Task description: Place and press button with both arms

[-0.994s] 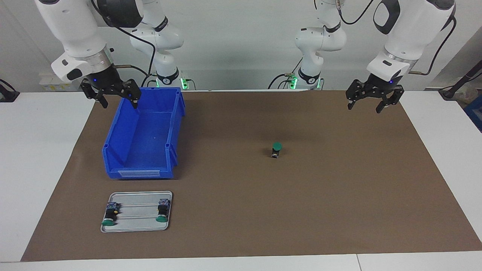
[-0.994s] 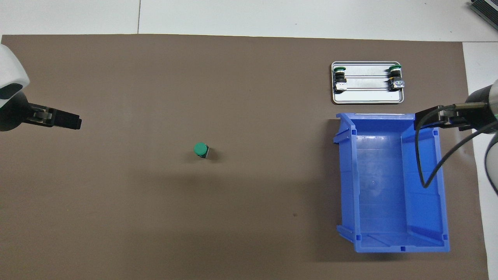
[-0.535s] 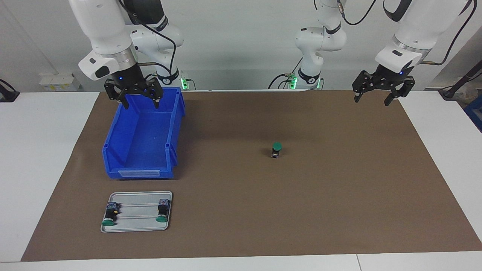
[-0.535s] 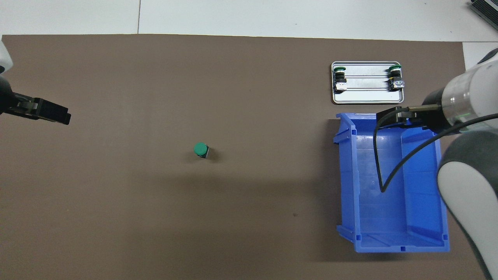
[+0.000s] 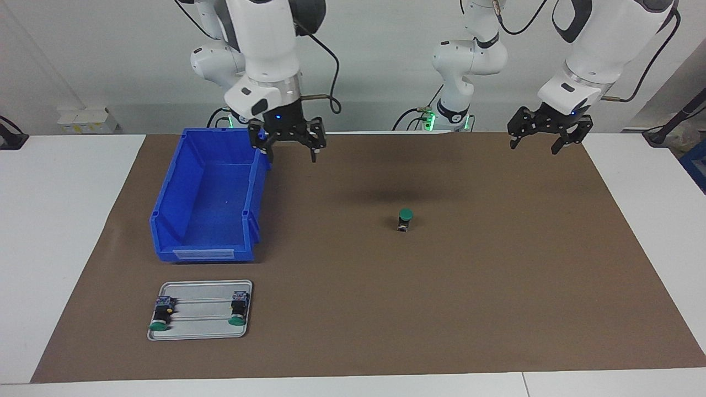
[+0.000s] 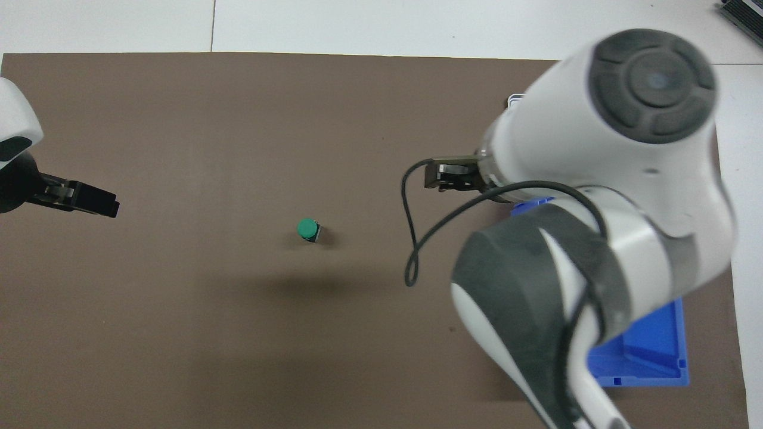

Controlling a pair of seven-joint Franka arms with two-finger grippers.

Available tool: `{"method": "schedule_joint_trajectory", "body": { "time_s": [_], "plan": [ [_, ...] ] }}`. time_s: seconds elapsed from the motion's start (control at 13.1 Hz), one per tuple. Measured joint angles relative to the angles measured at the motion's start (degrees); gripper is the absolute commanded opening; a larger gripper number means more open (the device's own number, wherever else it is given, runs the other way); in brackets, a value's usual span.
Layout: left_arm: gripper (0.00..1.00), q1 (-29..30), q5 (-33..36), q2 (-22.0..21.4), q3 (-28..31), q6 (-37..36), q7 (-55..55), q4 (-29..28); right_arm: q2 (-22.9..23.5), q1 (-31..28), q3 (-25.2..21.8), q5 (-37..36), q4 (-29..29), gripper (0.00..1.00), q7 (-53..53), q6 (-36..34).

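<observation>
- Button [image 5: 406, 219] sits upright on the brown mat [image 5: 496, 286], green cap up, a bit right of centre in the facing frame and left of centre in the overhead one [image 6: 308, 229]. Nothing's touching it.
- Right end effector [image 5: 288, 146] hangs in the air in the upper middle-left of the facing frame, just off the top right corner of the blue bin [image 5: 207, 193], over bare mat. Fingers are spread apart, nothing in them. In the overhead shot that arm's big white body hides most of the bin.
- Left end effector [image 5: 543, 138] is up in the air at the upper right of the facing frame, over the mat's edge. Fingers also spread, empty. It pokes in at the left edge of the overhead frame [image 6: 89, 199].
- Metal tray [image 5: 201, 325] in the lower left of the facing frame carries two more buttons lying on their sides, one [image 5: 161, 315] at each end, the other [image 5: 239, 310] well apart from it.
- White worktop [image 5: 60, 220] shows around the mat.
</observation>
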Motion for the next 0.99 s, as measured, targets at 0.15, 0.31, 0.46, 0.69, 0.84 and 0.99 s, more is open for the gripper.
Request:
{"method": "schedule_joint_trajectory", "body": {
  "time_s": [0.15, 0.31, 0.46, 0.69, 0.84, 0.99],
  "plan": [
    [1.00, 1.11, 0.00, -0.28, 0.01, 0.70, 1.16, -0.33, 7.72, 3.58, 0.01, -0.05, 5.86, 0.95, 3.43, 1.87],
    [1.00, 1.81, 0.00, -0.38, 0.07, 0.72, 2.46, -0.33, 12.87, 7.20, 0.00, -0.06, 8.63, 0.94, 6.32, 5.38],
    [1.00, 1.90, 0.00, -0.40, 0.03, 0.72, 2.73, -0.34, 16.12, 10.98, -0.02, -0.06, 9.51, 0.94, 8.36, 8.54],
    [1.00, 1.90, 0.00, -0.40, -0.14, 0.72, 2.74, -0.34, 20.15, 15.22, -0.12, -0.27, 9.82, 0.93, 10.88, 11.82],
    [1.00, 1.90, 0.00, -0.40, -0.15, 0.69, 2.74, -0.36, 22.87, 16.18, -0.17, -0.63, 9.86, 0.92, 12.41, 14.44],
    [1.00, 1.90, 0.00, -0.40, -0.15, 0.68, 2.74, -0.41, 24.78, 16.16, -0.26, -0.70, 9.91, 0.92, 13.04, 16.90]
  ]
}}
